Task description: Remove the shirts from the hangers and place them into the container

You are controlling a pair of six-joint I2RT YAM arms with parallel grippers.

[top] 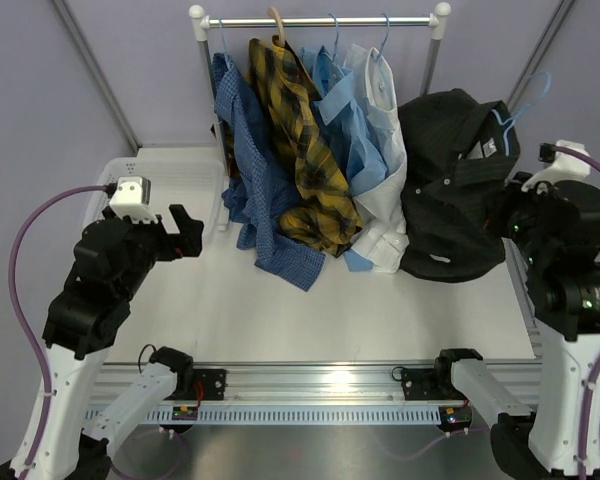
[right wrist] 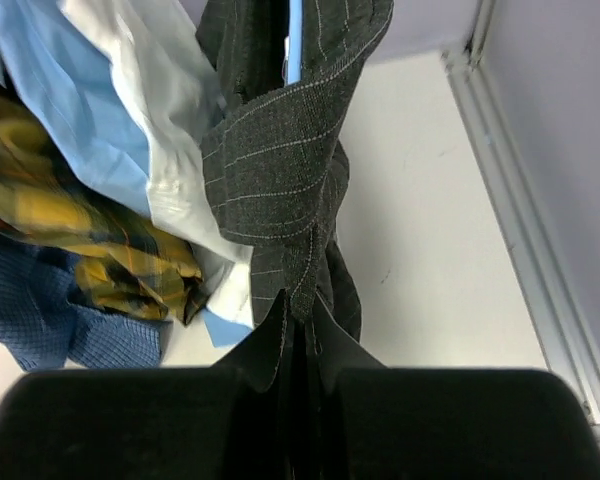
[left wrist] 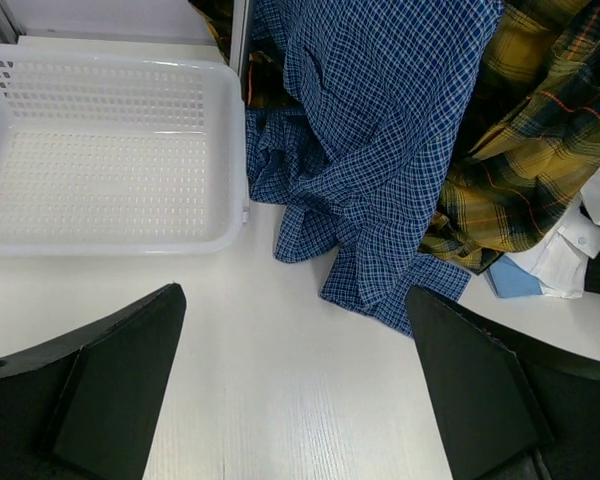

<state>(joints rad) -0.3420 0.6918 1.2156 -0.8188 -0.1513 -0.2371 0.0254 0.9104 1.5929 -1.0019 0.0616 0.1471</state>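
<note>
With the right gripper (right wrist: 298, 332) clamped on the black shirt (top: 450, 200) by the tabletop's (top: 280, 310) right edge and the left gripper (top: 187, 232) open, peel it gently off its hanger (right wrist: 294, 45).

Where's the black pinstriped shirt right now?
The black pinstriped shirt is at the top view's right side, beside the white shirt, pinched by the jaws of the right gripper.

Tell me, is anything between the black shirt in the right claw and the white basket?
Yes. The black pinstriped shirt, pinched in the right gripper, is at far right; the basket sits far left. Between them four other shirts hang from the rail, spilling onto the table.
</note>
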